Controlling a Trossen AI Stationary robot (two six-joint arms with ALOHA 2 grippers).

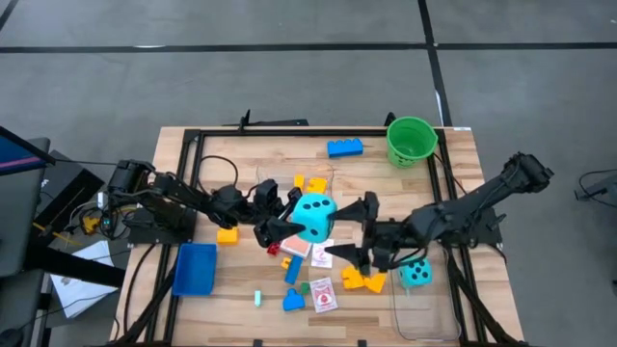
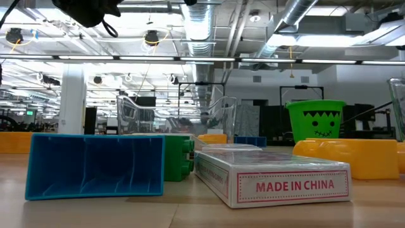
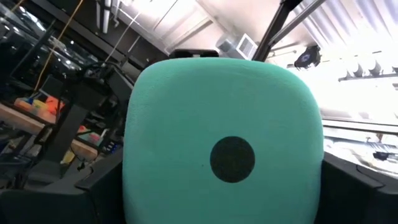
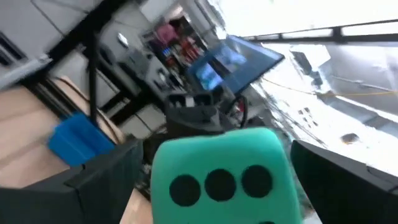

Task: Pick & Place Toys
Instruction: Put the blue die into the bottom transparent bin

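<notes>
Starting at your left, the blue tray (image 1: 195, 268) sits on the table's (image 1: 251, 154) left part. Just beyond it your left gripper (image 1: 281, 220) is clenched on the large teal die (image 1: 313, 216), holding it above the central scatter of toys; its wrist view is filled by a one-dot face (image 3: 232, 159). Under and around the die lie a yellow brick (image 1: 228, 235), a red-backed picture card (image 1: 324, 294) and small blue bricks (image 1: 293, 272). Farther back rest a blue brick (image 1: 344, 147) and the green bucket (image 1: 411, 141). Your right gripper (image 1: 349, 233) faces the die with its fingers spread on either side of it; its camera shows part of the six-dot face (image 4: 221, 184). A second teal die (image 1: 415, 274) lies inside the clear tub (image 1: 424, 313) at the right.
</notes>
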